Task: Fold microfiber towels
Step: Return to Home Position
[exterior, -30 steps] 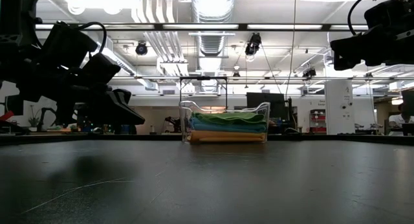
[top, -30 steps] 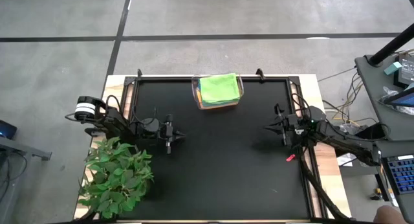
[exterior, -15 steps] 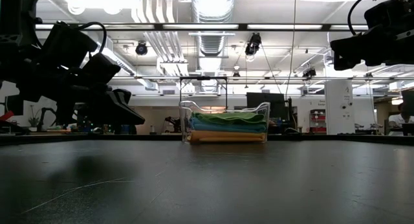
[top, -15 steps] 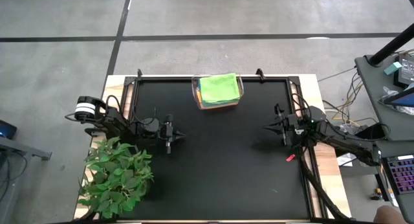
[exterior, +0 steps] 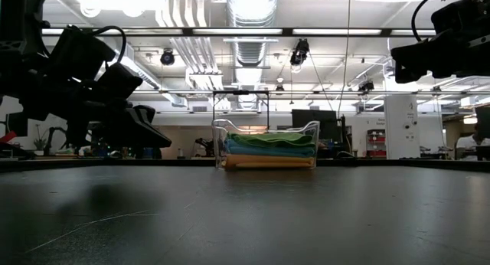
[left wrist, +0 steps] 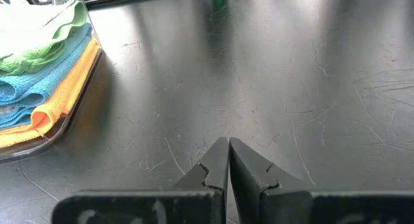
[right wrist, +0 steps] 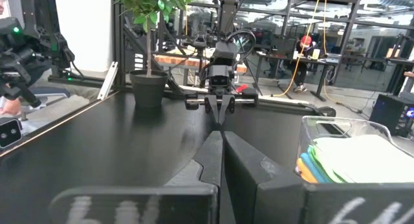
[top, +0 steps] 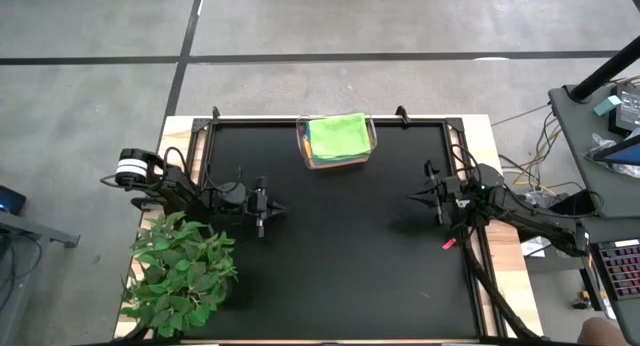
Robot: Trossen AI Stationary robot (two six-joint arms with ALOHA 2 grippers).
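Folding looked finished; both arms sat parked at the sides.
The black tabletop (top: 340, 256) carried a leafy plant (top: 183, 271) just beside the left hand (top: 278, 212), off to its arm's side. The clear bin (top: 300, 142) sat well apart from both hands, at the far edge between them, keeping the folded microfiber towels (top: 336, 136) in one neat pile, lime green on top. The left hand and right hand (top: 410, 197) faced each other, fingers pressed together on nothing, probably their rest pose.

No word, number, brand or sign is showing clearly enough to read anywhere. Just behind the jaws of the left gripper (left wrist: 228, 141) and of the right gripper (right wrist: 218, 134), pale marks (left wrist: 145, 208) are showing, but they are blurring beyond reading.
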